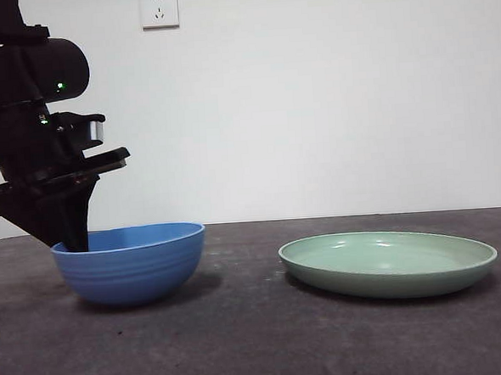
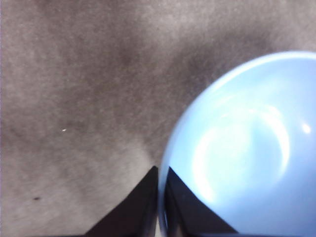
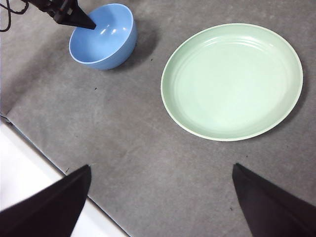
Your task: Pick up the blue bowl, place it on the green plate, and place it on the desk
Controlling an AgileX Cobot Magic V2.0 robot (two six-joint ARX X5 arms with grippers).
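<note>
Where the front view looks level across the desk, the left gripper comes down from the upper side, big and dark, with its tip at the near-side rim of the bowl. How the jaws stand is hidden here by the arm's own bulk. The bowl sits flat on the desk, and the plate lies well apart from the gripper, on the bowl's far side, also flat. Behind is a plain white wall with a socket high up.

From the left wrist, the grip is plain: the two jaws are nearly closed on the bowl's rim, one jaw outside the wall and one inside, with only the thin rim between them. The bowl is empty, with glare on its glossy inside. Mottled grey-brown desk fills the rest.

From the right wrist, both dishes show from above. The right gripper hangs over bare desk, jaws spread wide and holding nothing. The plate is empty and lies nearest it; the bowl lies beyond, with the left gripper on its rim. A white edge borders the desk.
</note>
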